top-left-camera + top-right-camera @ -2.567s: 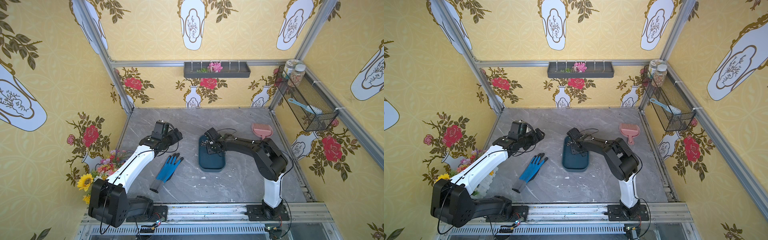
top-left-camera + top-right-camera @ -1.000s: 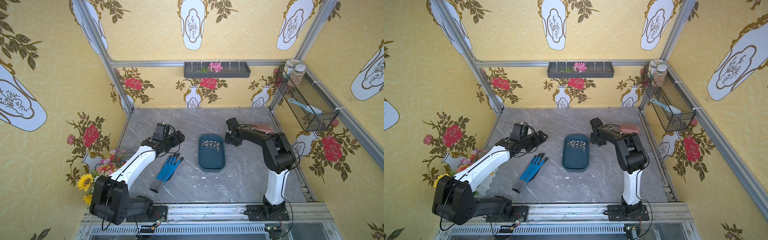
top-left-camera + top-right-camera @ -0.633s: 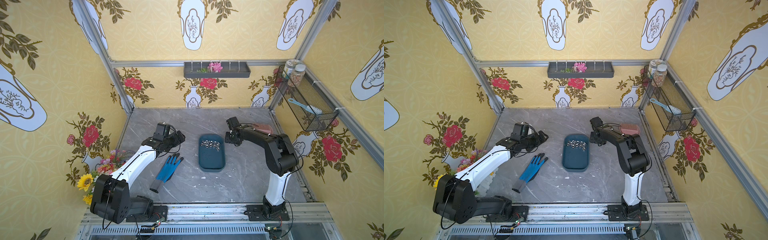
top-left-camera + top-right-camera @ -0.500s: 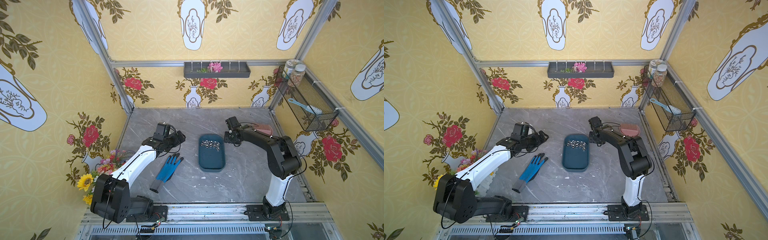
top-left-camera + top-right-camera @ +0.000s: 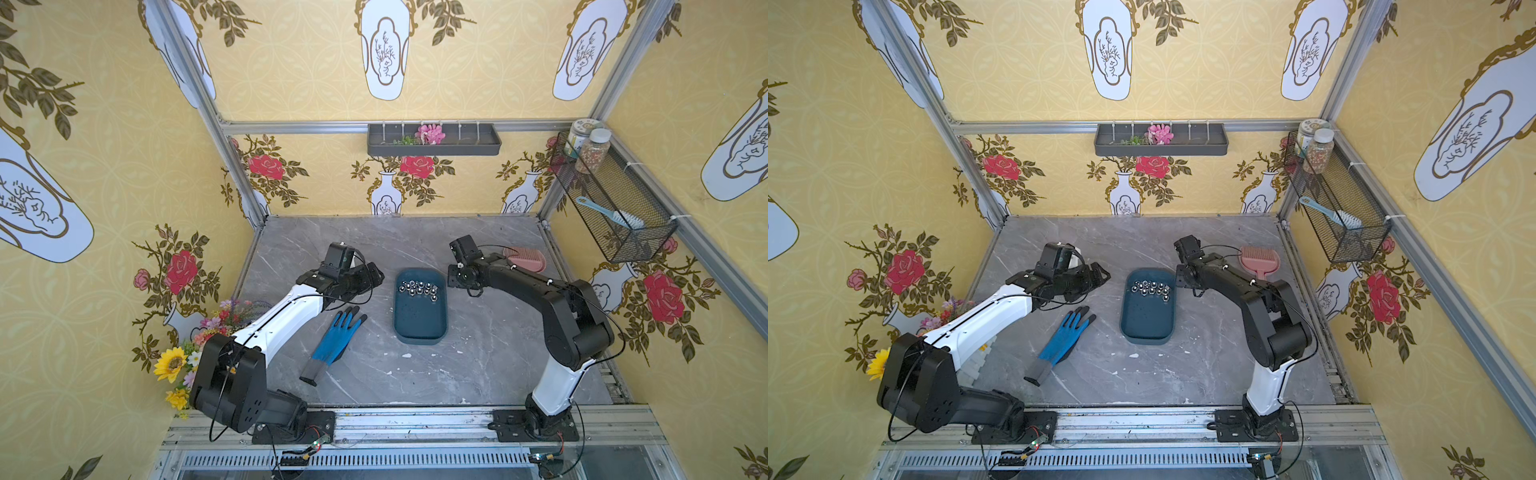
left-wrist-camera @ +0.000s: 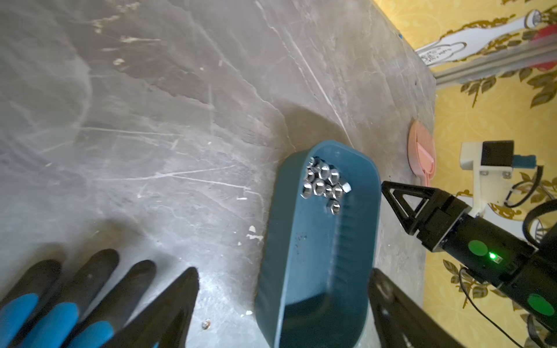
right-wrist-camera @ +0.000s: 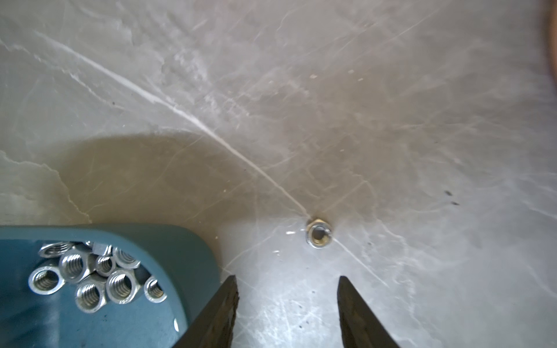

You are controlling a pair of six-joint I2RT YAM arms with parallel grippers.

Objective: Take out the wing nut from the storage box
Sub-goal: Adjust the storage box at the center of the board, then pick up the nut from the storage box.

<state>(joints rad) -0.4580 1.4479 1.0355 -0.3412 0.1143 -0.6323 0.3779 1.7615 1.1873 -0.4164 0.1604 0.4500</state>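
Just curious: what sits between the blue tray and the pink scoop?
One loose nut on bare table, by the open right gripper; the right wrist view shows it.

In a top view the left arm (image 5: 286,316) stretched from the lower left of the frame toward the centre, with the left gripper (image 5: 374,276) tilted down, spread wide and empty. The right arm (image 5: 540,291) arched in from the lower right. The right gripper (image 7: 287,280) pointed down, jaws parted around nothing.
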